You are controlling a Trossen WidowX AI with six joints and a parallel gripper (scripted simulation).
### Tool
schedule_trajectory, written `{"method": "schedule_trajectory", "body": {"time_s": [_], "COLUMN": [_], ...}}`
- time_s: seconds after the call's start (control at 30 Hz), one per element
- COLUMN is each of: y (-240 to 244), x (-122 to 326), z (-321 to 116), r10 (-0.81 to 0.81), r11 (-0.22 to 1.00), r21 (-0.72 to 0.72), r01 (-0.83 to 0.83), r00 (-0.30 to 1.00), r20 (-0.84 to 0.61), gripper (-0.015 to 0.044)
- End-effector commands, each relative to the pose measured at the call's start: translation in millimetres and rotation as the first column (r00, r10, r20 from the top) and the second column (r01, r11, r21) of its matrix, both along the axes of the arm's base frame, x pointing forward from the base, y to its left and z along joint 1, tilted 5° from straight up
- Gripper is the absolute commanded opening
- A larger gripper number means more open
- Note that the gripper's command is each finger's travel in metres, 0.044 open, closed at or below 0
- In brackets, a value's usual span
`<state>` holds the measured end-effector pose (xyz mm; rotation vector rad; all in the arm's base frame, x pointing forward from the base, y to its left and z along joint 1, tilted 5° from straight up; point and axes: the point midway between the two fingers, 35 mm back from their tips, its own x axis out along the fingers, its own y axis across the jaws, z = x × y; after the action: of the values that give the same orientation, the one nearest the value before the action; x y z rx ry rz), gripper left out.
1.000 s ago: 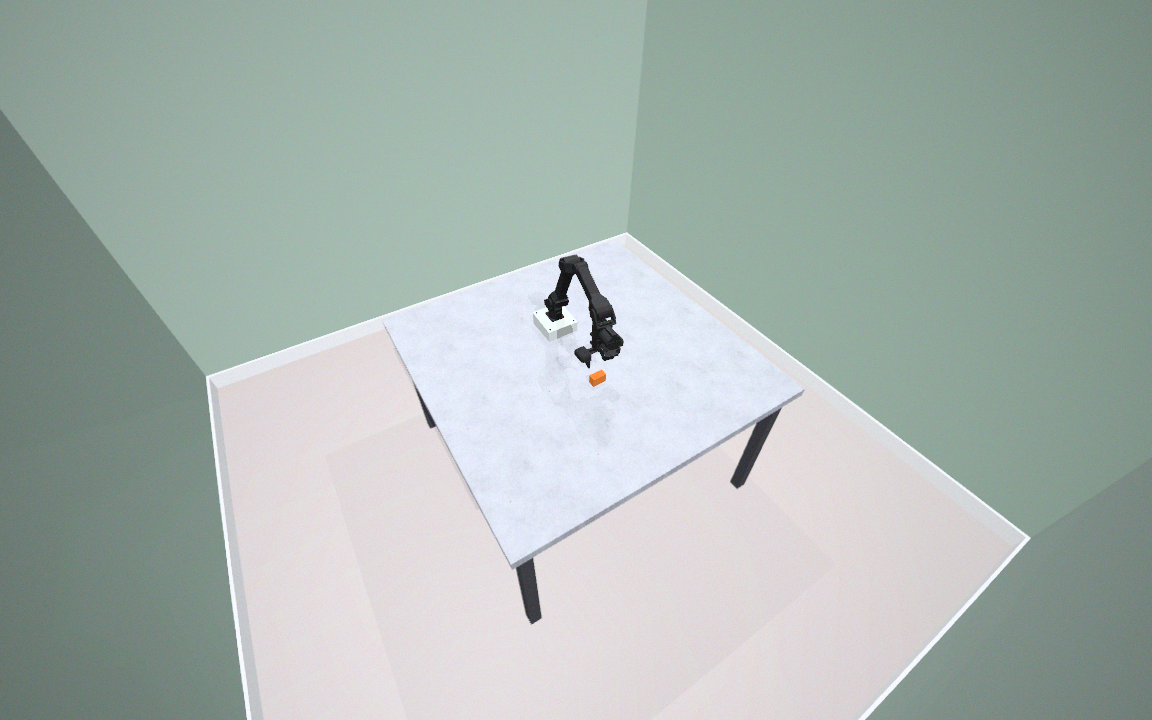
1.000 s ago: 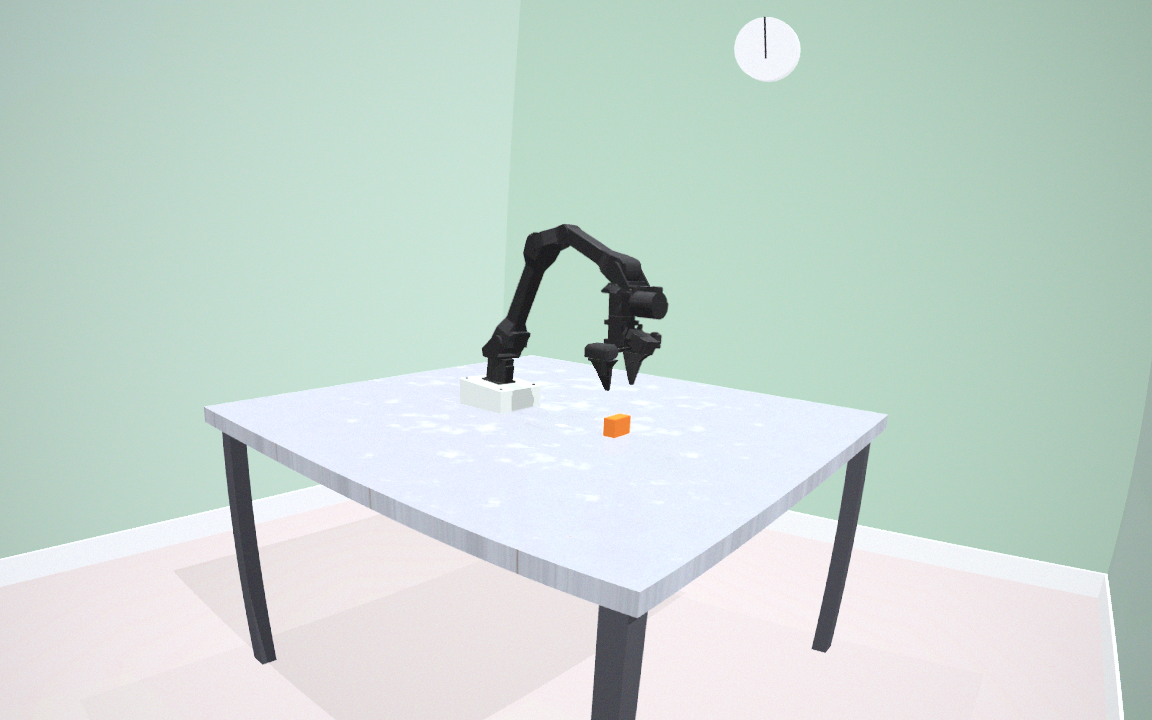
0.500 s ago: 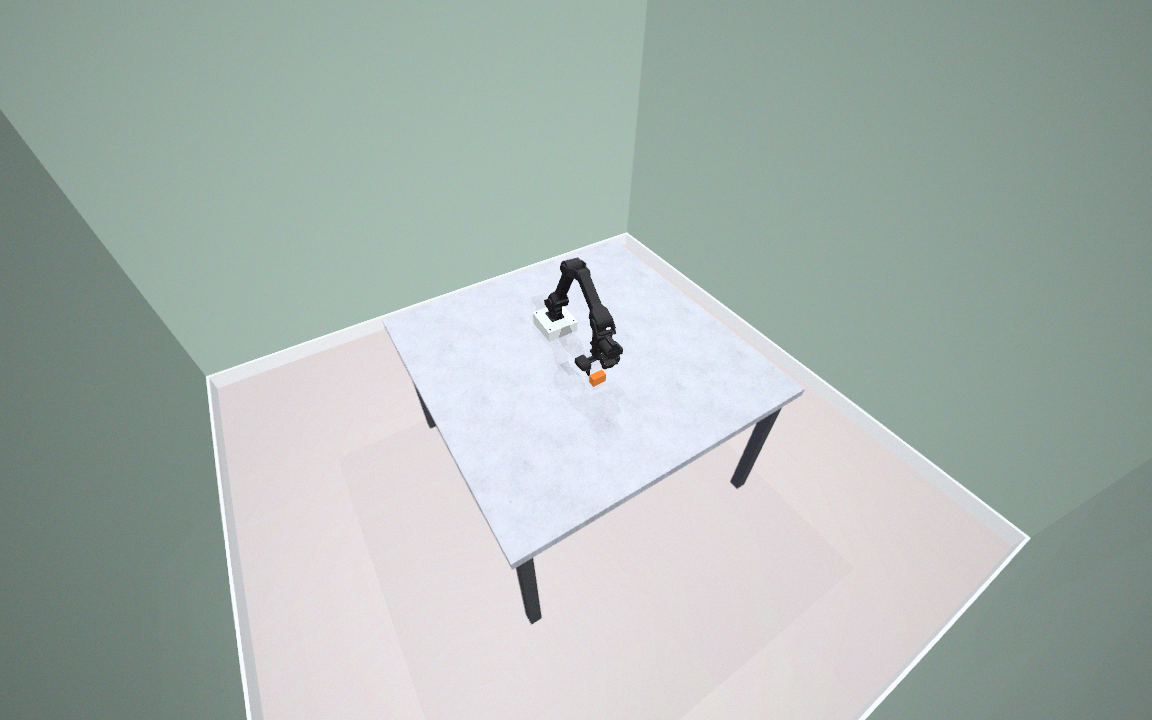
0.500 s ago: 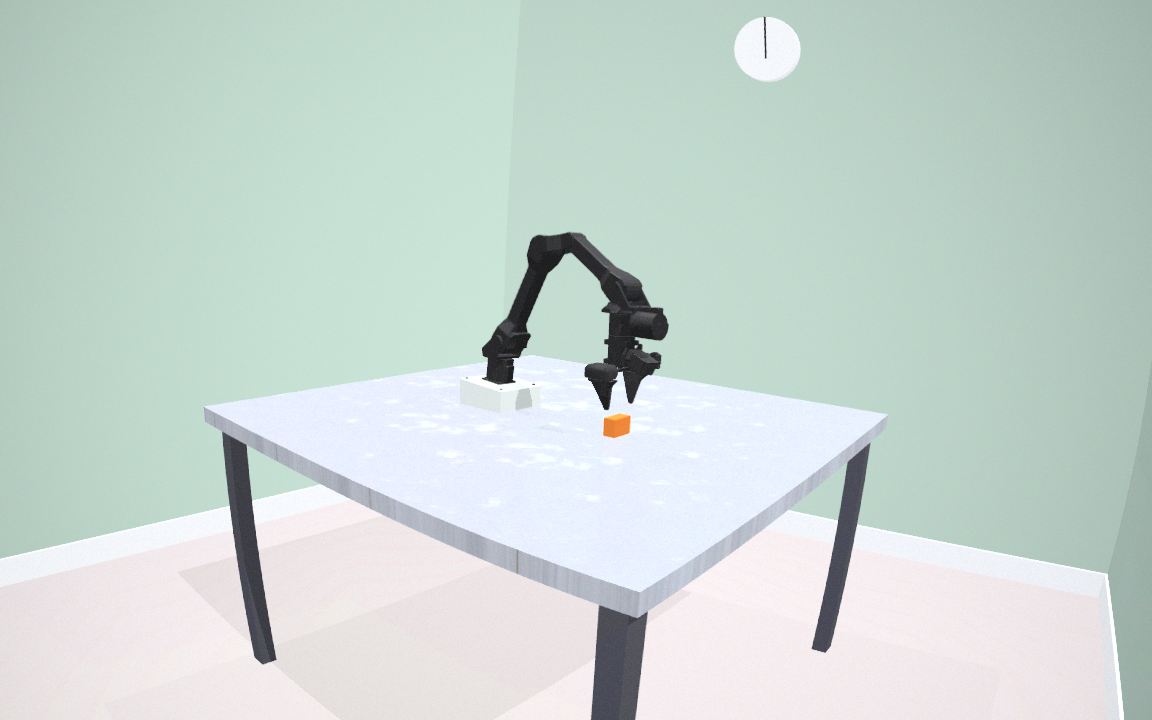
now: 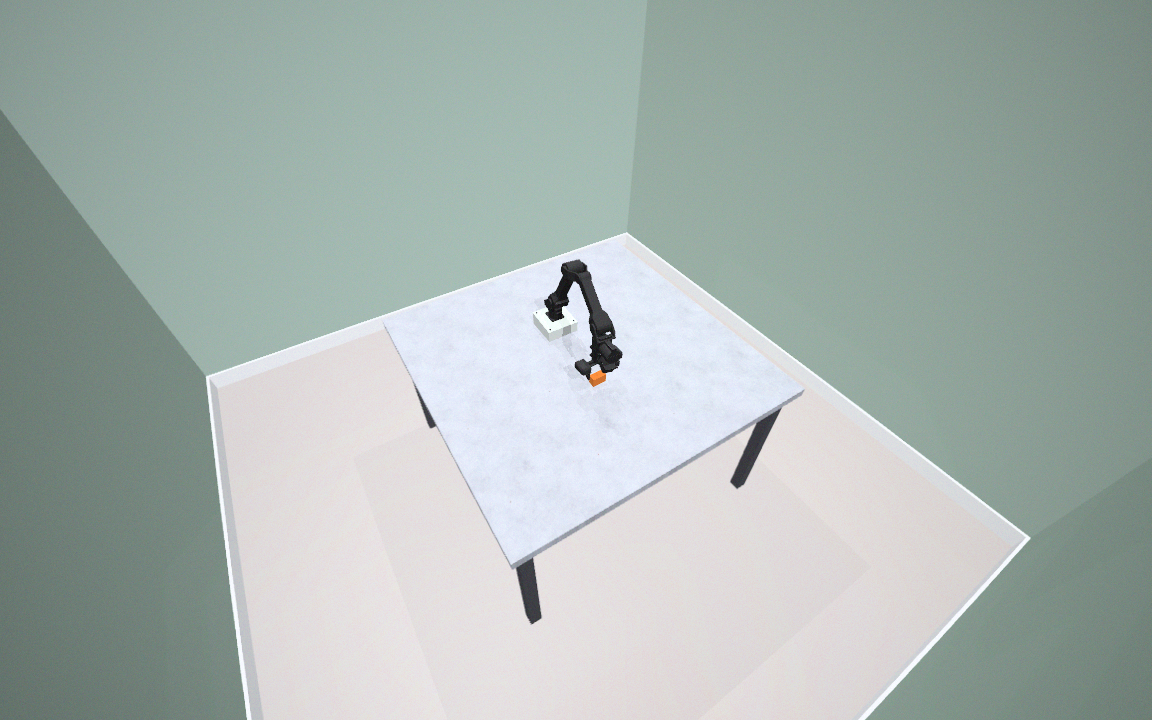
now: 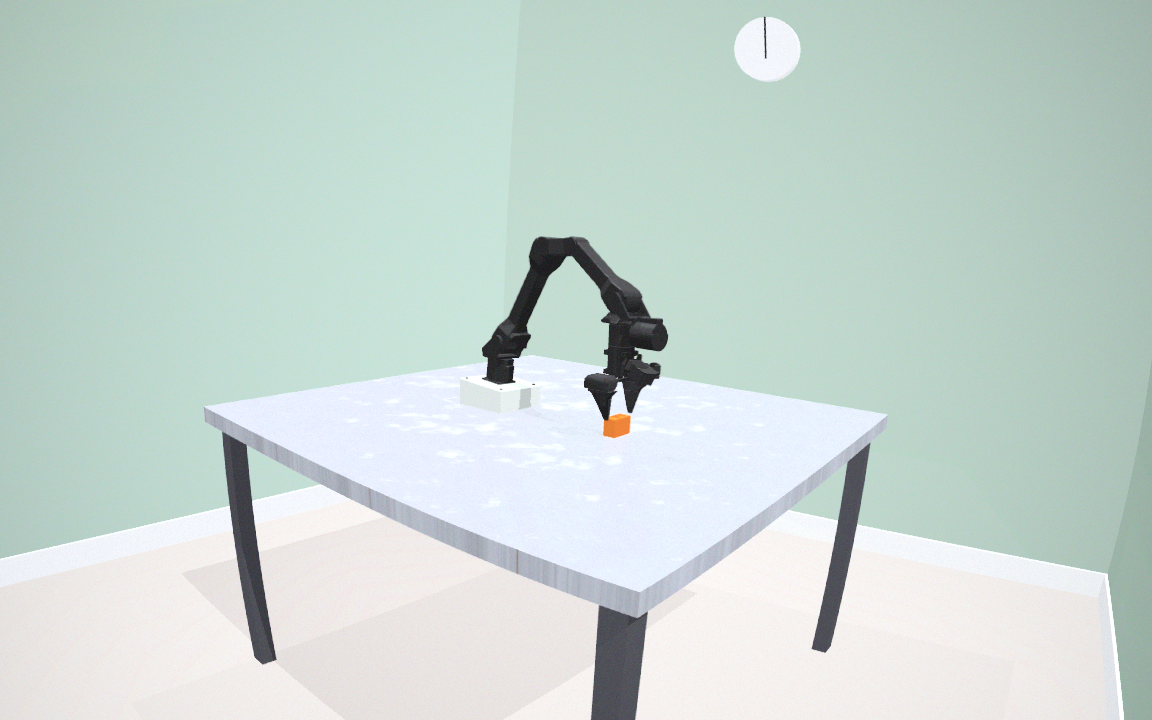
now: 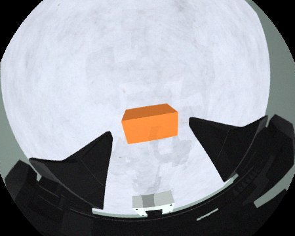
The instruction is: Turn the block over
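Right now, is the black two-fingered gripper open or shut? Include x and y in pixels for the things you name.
Open: in the wrist view, the black two-fingered gripper (image 5: 601,375) (image 6: 618,415) (image 7: 151,128) has its fingertips wide apart, wider than the orange rectangular block (image 5: 597,378) (image 6: 617,426) (image 7: 151,128).

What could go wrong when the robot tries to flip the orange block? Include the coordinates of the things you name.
The open jaws stand above the orange block (image 5: 597,378) (image 6: 616,426) (image 7: 152,128), with nothing held. If they come down off-centre, a fingertip might bump the block and push it along the table (image 5: 508,447) (image 6: 473,483) (image 7: 147,49). Also, no mark shows on the sides we can see, so it would be hard to check whether the flip came out right.
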<state>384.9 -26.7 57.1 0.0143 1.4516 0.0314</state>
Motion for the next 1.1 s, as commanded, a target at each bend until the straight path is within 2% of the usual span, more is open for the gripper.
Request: {"method": "schedule_trajectory", "body": {"time_s": [0.0, 0.23, 0.43, 1.07], "y": [0.0, 0.3, 0.3, 0.3], "x": [-0.2, 0.4, 0.4, 0.4], "z": [-8.9, -17.8, -17.8, -17.8], "r10": [-0.002, -0.002, -0.002, -0.002], "r11": [1.0, 1.0, 1.0, 1.0], "r21": [-0.002, -0.002, -0.002, -0.002], "r01": [0.002, 0.002, 0.002, 0.002], "r00": [1.0, 1.0, 1.0, 1.0], "r20": [-0.006, -0.006, -0.006, -0.006], "gripper": [0.044, 0.044, 0.0282, 0.0156]}}
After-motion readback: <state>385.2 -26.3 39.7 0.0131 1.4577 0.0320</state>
